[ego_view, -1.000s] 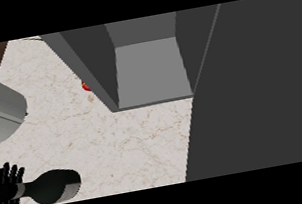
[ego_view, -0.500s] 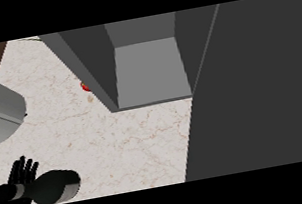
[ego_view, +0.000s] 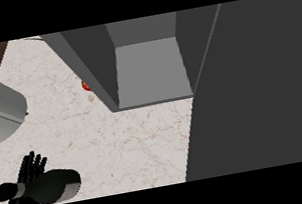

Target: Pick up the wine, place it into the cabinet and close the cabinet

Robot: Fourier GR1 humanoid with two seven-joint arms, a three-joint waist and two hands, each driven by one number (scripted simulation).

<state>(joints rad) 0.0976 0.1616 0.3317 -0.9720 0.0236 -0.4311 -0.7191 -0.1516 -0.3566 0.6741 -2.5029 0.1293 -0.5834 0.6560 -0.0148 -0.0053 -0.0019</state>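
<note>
Low at the left of the head view, your left hand [ego_view: 30,168] stands with fingers straight and spread, holding nothing; your right hand shows nowhere, so its state can't be told from here. Just below and to the right of that hand, touching or nearly touching it, lies a dark rounded shape that I take to be the wine [ego_view: 48,187], seen from above with a narrower dark lobe toward the left, though the steep angle makes it hard to say which end is the neck. Treat it as glass: stiff, heavy for its size, smooth enough to slip, and breakable if it knocks the cabinet wall. You'd do best to curl the fingers round the broad body, not the thin neck, so the weight sits inside the grip. Farther up and to the right of the hand, across pale marble counter [ego_view: 131,143], the cabinet [ego_view: 149,68] stands open, its grey interior bare, its dark door [ego_view: 270,83] swung out at the right.
</note>
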